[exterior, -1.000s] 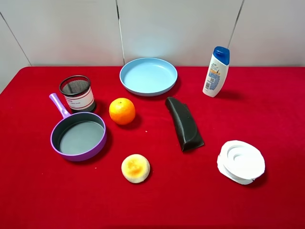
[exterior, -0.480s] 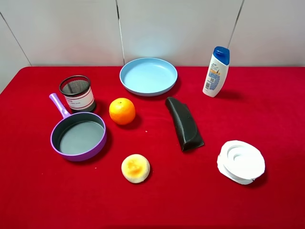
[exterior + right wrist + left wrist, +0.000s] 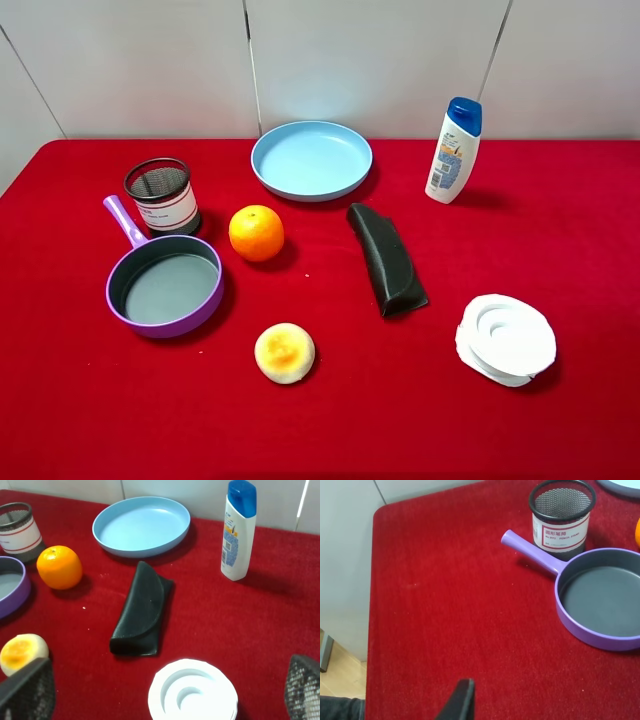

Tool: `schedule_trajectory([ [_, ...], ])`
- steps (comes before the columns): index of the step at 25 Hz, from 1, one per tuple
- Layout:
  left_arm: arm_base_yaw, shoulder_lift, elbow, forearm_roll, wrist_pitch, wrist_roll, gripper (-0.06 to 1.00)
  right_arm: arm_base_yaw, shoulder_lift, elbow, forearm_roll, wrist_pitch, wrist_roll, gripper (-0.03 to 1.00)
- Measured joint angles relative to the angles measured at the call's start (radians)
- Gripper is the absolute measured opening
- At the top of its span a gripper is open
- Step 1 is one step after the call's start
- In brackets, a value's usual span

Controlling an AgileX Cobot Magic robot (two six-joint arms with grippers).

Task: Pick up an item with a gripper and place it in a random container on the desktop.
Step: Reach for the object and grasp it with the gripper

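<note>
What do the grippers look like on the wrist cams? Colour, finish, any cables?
Right gripper: two dark grey fingers with a fine cross-hatched, mesh-like texture. Left gripper: only one plain matte black, tapered tip shows. No cables, markings or arm links are visible in any view.

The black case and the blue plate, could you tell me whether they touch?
Apart: the right wrist view shows red cloth between the black case and the blue plate.
</note>
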Motion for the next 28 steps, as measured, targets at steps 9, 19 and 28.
schedule_trajectory([
  [9, 0.000, 0.000, 0.000, 0.000, 0.000, 0.000, 0.94, 0.000, 0.000, 0.000, 0.001, 0.000, 0.000, 0.69],
  [19, 0.000, 0.000, 0.000, 0.000, 0.000, 0.000, 0.94, 0.000, 0.179, -0.051, 0.029, -0.058, 0.001, 0.69],
  [28, 0.000, 0.000, 0.000, 0.000, 0.000, 0.000, 0.94, 0.000, 0.416, -0.108, 0.093, -0.127, 0.001, 0.69],
])
